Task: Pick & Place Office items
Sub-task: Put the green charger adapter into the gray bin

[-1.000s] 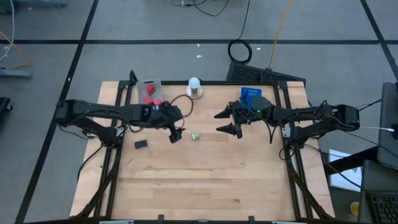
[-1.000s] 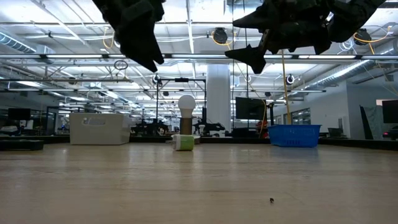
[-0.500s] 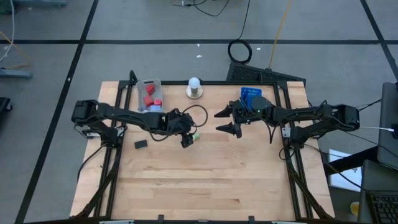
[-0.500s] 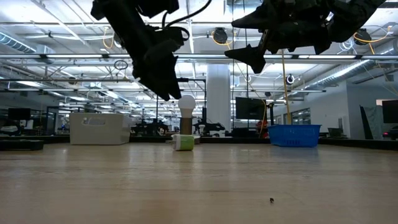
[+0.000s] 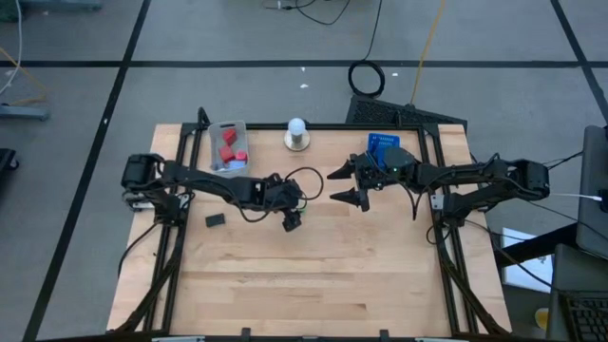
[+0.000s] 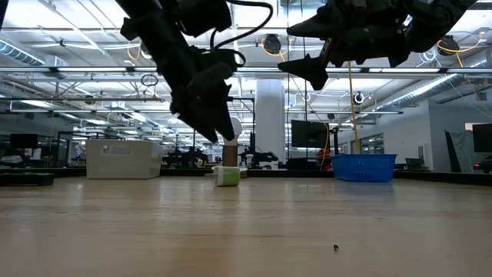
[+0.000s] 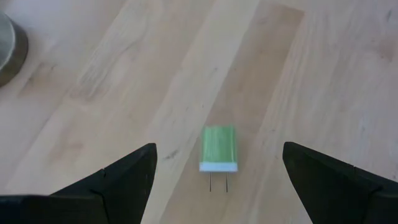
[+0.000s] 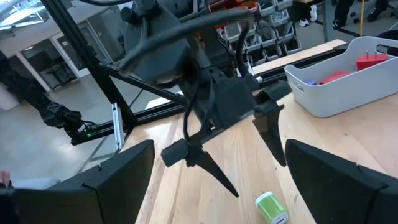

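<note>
1. Stretching across a wooden table (image 5: 313, 275), two dark arms work above it; a grey tray (image 5: 228, 147) holding red items sits at the far left edge, a blue tray (image 5: 384, 144) at the far right.
2. Right gripper (image 5: 353, 185) waits mid-table, fingers spread.
3. Left gripper (image 5: 293, 217) hovers over the green plug adapter (image 7: 218, 148), fingers spread wide, nothing held.
4. The adapter lies flat on the wood, prongs toward the wrist camera. A good grasp likely means descending centred, pinching its long sides.
</note>
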